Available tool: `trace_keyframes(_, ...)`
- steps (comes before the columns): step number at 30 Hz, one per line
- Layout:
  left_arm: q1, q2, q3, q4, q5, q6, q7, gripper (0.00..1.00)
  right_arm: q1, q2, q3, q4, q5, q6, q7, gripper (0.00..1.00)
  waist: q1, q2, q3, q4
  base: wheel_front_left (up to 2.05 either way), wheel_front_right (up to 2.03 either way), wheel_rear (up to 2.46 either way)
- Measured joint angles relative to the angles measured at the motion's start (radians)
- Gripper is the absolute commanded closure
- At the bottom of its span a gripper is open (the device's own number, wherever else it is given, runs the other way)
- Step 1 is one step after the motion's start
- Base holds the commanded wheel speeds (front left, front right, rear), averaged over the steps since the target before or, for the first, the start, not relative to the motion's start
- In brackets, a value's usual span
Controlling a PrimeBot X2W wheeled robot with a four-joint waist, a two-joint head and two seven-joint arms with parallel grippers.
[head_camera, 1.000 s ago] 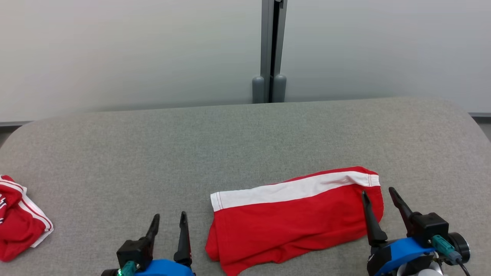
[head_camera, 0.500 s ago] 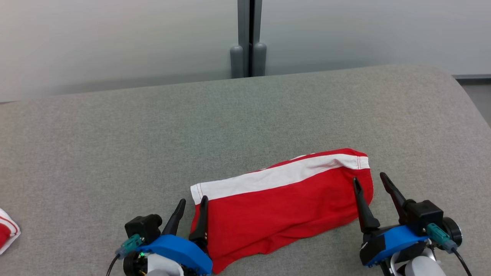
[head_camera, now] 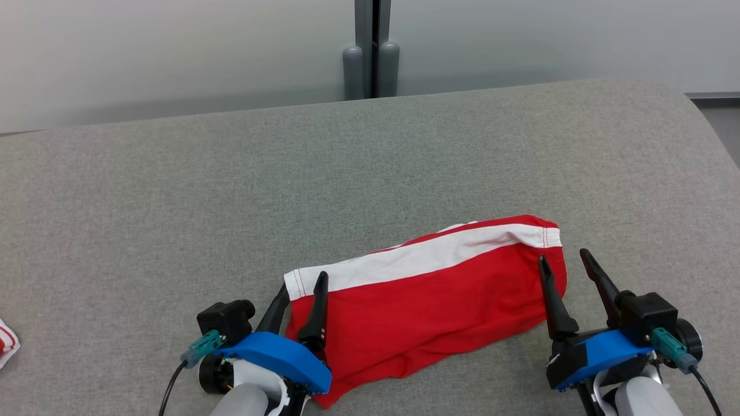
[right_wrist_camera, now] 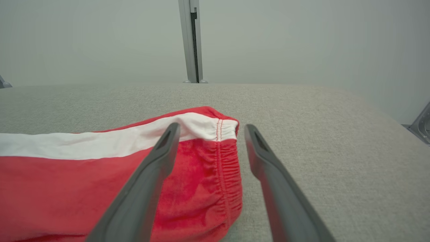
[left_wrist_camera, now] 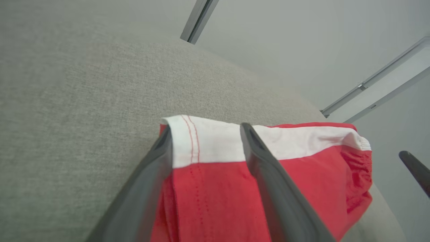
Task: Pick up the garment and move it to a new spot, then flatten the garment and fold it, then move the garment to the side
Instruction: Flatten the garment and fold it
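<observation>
Left gripper [head_camera: 302,281] spread astride garment [head_camera: 428,300] edge, right gripper [head_camera: 562,255] spread astride opposite edge

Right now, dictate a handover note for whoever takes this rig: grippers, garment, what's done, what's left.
Left gripper: open, fingers straddling the left end of the garment; nothing gripped.
Right gripper: open at the right end, one finger over the cloth, the other past its edge.
Garment: lies fairly flat on the grey surface, between the two grippers. A second garment lies at the far left.
Done: apparently moved and spread out; whether it is already folded I cannot tell.
Left: likely close on both ends, fold, then move it to the side.
</observation>
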Motion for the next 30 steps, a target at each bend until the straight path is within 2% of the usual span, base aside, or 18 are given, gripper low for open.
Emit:
trace_keyframes(2, 0.0, 0.0, 0.008, -0.016, 0.007, 0.0, 0.0, 0.16, -0.004, 0.0, -0.004, 0.0, 0.001, 0.0, 0.0, 0.0, 0.0, 0.0, 0.003, 0.0, 0.0, 0.0, 0.0)
trace_keyframes(6, 0.001, 0.0, 0.012, -0.03, 0.022, 0.0, 0.0, 0.13, -0.016, 0.0, -0.016, 0.001, 0.001, 0.0, 0.0, 0.0, 0.0, 0.0, 0.007, 0.001, 0.0, 0.0, 0.0)
trace_keyframes(9, 0.002, 0.0, 0.015, -0.037, 0.023, 0.0, 0.0, 0.2, -0.017, 0.0, -0.023, 0.003, 0.001, 0.0, 0.0, 0.0, 0.0, 0.0, 0.008, 0.002, 0.0, 0.0, 0.0)
trace_keyframes(10, 0.004, -0.001, 0.02, -0.039, 0.024, 0.0, 0.0, 0.3, -0.017, 0.0, -0.025, 0.003, 0.001, 0.0, 0.0, 0.0, 0.0, 0.0, 0.008, 0.003, 0.0, 0.0, 0.0)
trace_keyframes(11, 0.005, 0.0, 0.024, -0.042, 0.026, 0.0, 0.0, 0.55, -0.017, 0.0, -0.027, 0.004, 0.001, 0.0, 0.0, 0.0, -0.0001, 0.0, 0.009, 0.003, 0.0, 0.0, 0.0)
trace_keyframes(12, 0.007, 0.0, 0.026, -0.042, 0.031, 0.0, 0.0, 0.86, -0.018, 0.0, -0.032, 0.007, 0.004, 0.0, 0.0, 0.0, 0.0, 0.0, 0.009, 0.004, 0.0, 0.0, 0.0)
trace_keyframes(13, 0.008, 0.0, 0.028, -0.041, 0.038, 0.0, 0.0, 1.0, -0.019, 0.0, -0.036, 0.009, 0.01, 0.0, 0.0, 0.0, -0.0001, 0.0, 0.011, 0.005, 0.0, 0.0, 0.0)
trace_keyframes(19, 0.01, 0.0, 0.04, -0.04, 0.051, 0.0, 0.0, 1.0, -0.058, 0.0, -0.045, 0.075, 0.061, 0.0, 0.0, 0.0, -0.0001, 0.0, 0.025, 0.011, 0.0, 0.0, 0.0)
trace_keyframes(30, 0.01, 0.0, 0.041, -0.047, 0.071, 0.0, 0.0, 1.0, -0.14, -0.033, 0.05, 0.194, 0.27, 0.0, 0.0, 0.0, 0.0, -0.0001, 0.047, 0.028, 0.0, 0.0, 0.0)
